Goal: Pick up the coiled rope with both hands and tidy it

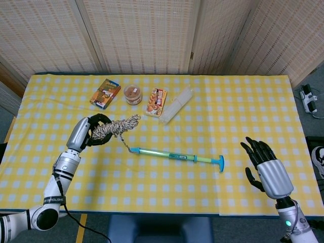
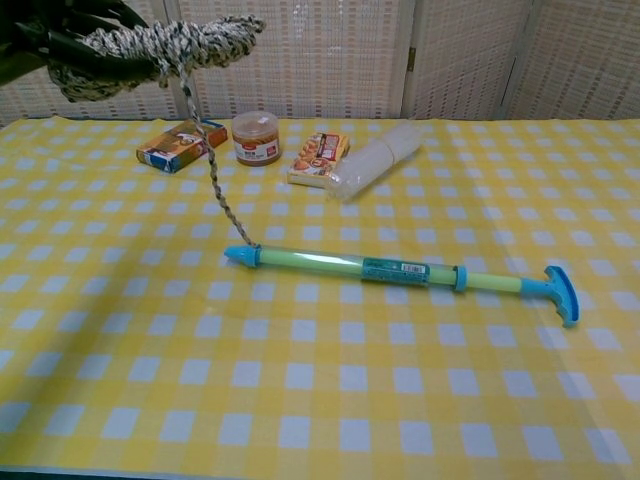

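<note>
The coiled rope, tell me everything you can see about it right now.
The coiled rope is a speckled cream-and-dark twisted cord, bundled into a thick hank. The left hand holds it lifted above the yellow checked tablecloth. One loose strand hangs down, its end reaching the blue tip of the green water pump toy.

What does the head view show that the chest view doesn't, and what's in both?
Only the head view shows the right hand, open with fingers spread near the table's right front edge, and the left arm behind the hand gripping the rope.

Only the chest view shows that the coiled rope is held well above the table, its loose tail hanging down to the tip of the toy pump.

Both show the rope, pump, snack box, jar, snack pack, clear roll and checked tablecloth.
</note>
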`<state>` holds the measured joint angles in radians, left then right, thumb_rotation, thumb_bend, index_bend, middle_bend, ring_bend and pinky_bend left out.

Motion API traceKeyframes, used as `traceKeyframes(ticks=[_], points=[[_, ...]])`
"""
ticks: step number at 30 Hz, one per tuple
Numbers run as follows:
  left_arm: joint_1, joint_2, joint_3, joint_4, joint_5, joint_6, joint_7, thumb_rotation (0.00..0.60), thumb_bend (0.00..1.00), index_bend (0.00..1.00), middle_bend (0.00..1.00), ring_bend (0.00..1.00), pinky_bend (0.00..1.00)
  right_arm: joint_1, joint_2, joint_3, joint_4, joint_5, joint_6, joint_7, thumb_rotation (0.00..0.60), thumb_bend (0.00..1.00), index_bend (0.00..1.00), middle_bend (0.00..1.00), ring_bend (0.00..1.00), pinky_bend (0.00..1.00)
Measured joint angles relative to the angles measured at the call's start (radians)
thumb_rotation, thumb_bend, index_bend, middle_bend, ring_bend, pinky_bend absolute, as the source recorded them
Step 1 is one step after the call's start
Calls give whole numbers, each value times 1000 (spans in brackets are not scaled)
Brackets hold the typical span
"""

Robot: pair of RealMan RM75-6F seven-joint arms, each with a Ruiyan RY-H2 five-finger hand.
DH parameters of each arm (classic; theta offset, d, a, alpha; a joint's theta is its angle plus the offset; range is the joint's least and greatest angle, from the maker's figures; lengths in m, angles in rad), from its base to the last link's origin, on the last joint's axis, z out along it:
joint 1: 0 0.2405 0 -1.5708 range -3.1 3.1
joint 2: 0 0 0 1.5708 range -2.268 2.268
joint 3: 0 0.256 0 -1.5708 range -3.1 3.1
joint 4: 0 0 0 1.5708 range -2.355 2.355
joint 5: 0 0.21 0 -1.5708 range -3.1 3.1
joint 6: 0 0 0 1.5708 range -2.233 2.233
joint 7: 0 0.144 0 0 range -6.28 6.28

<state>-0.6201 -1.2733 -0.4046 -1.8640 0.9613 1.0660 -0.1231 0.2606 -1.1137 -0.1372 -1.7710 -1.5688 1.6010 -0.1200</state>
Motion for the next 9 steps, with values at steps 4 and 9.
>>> traceKeyframes(ticks=[4,9], points=[[3,0,5,-9,12,14,1,600,597,671,714,703,817,-59,-19,-1,67,1,46,64,600,572,0,30,72,80],[6,2,9,-15,15,19,-8,600,597,671,714,703,817,-129,-49,16,140,16,88,155,600,573,0,31,72,80]])
